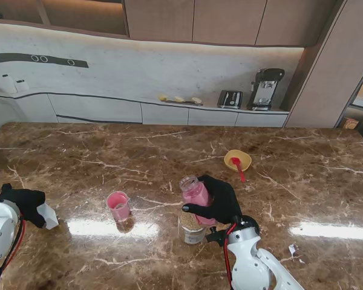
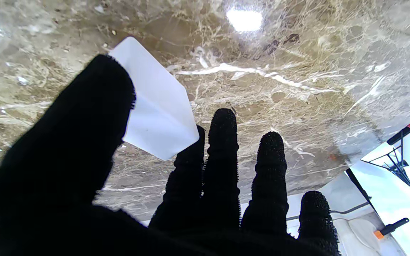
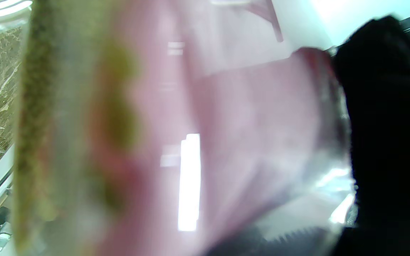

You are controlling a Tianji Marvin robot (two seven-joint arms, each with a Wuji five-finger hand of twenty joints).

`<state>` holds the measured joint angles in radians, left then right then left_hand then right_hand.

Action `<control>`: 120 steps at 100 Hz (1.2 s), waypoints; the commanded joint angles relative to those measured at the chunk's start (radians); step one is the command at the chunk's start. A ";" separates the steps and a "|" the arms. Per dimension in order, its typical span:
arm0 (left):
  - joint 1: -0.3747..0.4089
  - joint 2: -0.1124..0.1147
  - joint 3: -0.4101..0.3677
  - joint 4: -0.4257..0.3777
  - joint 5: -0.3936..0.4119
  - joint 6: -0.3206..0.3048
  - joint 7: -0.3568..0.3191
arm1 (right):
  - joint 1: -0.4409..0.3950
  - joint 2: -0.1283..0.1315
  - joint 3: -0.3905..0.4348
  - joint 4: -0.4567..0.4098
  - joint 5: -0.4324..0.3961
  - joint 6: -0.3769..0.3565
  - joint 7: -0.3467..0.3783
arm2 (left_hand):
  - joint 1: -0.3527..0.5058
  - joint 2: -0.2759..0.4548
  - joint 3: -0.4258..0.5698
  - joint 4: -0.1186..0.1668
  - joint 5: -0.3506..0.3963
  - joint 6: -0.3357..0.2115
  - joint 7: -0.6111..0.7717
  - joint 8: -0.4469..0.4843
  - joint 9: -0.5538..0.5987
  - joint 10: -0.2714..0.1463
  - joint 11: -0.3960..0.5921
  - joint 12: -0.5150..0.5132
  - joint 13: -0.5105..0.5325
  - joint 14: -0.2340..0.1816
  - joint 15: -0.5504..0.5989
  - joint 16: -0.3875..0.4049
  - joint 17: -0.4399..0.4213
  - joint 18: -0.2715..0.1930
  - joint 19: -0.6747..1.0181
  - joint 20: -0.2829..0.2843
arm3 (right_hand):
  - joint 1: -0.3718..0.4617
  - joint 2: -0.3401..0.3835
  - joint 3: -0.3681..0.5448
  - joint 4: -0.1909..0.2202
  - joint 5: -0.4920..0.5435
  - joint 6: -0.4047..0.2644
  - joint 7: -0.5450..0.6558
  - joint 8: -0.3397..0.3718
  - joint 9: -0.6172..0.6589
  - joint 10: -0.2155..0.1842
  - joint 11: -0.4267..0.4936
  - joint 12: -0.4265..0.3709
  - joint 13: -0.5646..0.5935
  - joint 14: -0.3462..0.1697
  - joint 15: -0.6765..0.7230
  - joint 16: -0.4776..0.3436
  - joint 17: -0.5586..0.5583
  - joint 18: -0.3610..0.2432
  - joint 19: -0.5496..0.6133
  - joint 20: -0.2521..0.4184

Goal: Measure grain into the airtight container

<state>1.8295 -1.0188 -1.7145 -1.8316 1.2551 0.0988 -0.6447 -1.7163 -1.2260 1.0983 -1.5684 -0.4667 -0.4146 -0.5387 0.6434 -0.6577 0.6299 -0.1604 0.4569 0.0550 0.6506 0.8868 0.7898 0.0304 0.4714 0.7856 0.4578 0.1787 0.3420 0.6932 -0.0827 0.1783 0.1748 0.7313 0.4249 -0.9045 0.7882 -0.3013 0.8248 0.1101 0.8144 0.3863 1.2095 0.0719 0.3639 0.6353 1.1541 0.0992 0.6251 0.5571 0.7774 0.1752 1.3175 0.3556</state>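
Observation:
My right hand (image 1: 219, 200) is shut on a clear jar of pink contents (image 1: 195, 192), held tilted above the table with its open mouth up and to the left. The jar (image 3: 226, 124) fills the right wrist view as a blur. Directly under it stands a small clear container (image 1: 192, 229) holding tan grain. A pink cup (image 1: 118, 205) stands to the left of them. At the left edge my left hand (image 1: 24, 202) pinches a white block-like piece (image 1: 48, 216) between thumb and fingers; the piece (image 2: 158, 110) shows plainly against the marble.
A yellow bowl (image 1: 238, 159) with a red spoon (image 1: 238, 169) sits farther from me, right of centre. Small white scraps (image 1: 292, 249) lie on the marble table (image 1: 302, 199) to the right. A counter with appliances (image 1: 265, 88) runs along the back wall.

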 commanded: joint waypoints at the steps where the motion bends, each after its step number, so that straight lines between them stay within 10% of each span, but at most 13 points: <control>1: 0.007 0.000 0.009 -0.001 0.004 -0.003 0.012 | -0.009 -0.002 0.001 -0.002 0.005 0.001 0.013 | 0.046 0.133 0.164 0.080 0.168 -0.177 0.278 0.097 0.019 -0.010 0.009 0.004 0.013 0.022 0.019 0.004 -0.017 0.034 0.007 -0.001 | 0.241 0.214 0.310 0.033 0.110 -0.387 0.140 0.020 0.060 -0.149 0.064 0.015 0.037 -0.089 0.026 0.033 0.004 -0.036 0.019 0.013; 65: -0.012 -0.002 0.081 0.039 0.035 0.030 0.052 | -0.015 -0.002 0.007 -0.006 0.006 0.002 0.014 | 0.055 0.139 0.080 0.068 0.033 -0.174 0.185 0.033 -0.089 -0.023 -0.015 -0.153 -0.028 0.003 -0.018 -0.014 -0.022 0.034 0.015 -0.015 | 0.240 0.215 0.312 0.032 0.111 -0.385 0.141 0.021 0.059 -0.147 0.064 0.015 0.038 -0.088 0.027 0.033 0.004 -0.034 0.019 0.013; 84: -0.016 0.001 0.081 0.045 0.034 0.017 0.035 | -0.015 -0.002 0.008 -0.006 0.008 0.002 0.013 | -0.051 0.231 0.081 0.137 -0.050 -0.135 0.013 -0.079 -0.178 -0.038 -0.068 -0.206 -0.069 -0.016 -0.062 -0.036 -0.018 0.032 -0.017 -0.041 | 0.239 0.217 0.312 0.032 0.110 -0.385 0.140 0.020 0.059 -0.148 0.064 0.015 0.036 -0.088 0.027 0.033 0.004 -0.033 0.019 0.013; 120: -0.013 0.004 0.073 0.057 0.009 -0.009 0.035 | -0.014 -0.002 0.009 -0.005 0.009 0.000 0.013 | -0.059 0.208 -0.158 0.128 -0.155 -0.112 -0.187 -0.306 -0.329 -0.052 -0.177 -0.332 -0.141 -0.048 -0.138 -0.081 -0.008 0.028 -0.049 -0.128 | 0.237 0.218 0.313 0.031 0.109 -0.385 0.140 0.020 0.058 -0.148 0.065 0.015 0.036 -0.087 0.027 0.033 0.004 -0.033 0.018 0.013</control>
<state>1.8069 -1.0163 -1.6427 -1.7886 1.2681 0.0917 -0.6160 -1.7232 -1.2260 1.1067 -1.5728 -0.4638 -0.4151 -0.5381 0.6014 -0.4705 0.5240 -0.0654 0.3336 -0.0319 0.4786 0.6039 0.5004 -0.0116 0.3099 0.4748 0.3511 0.1485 0.2345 0.6294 -0.0844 0.1793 0.1613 0.6278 0.4249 -0.9044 0.7882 -0.3013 0.8248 0.1101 0.8144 0.3863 1.2095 0.0719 0.3639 0.6353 1.1541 0.0992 0.6251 0.5571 0.7774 0.1752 1.3175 0.3556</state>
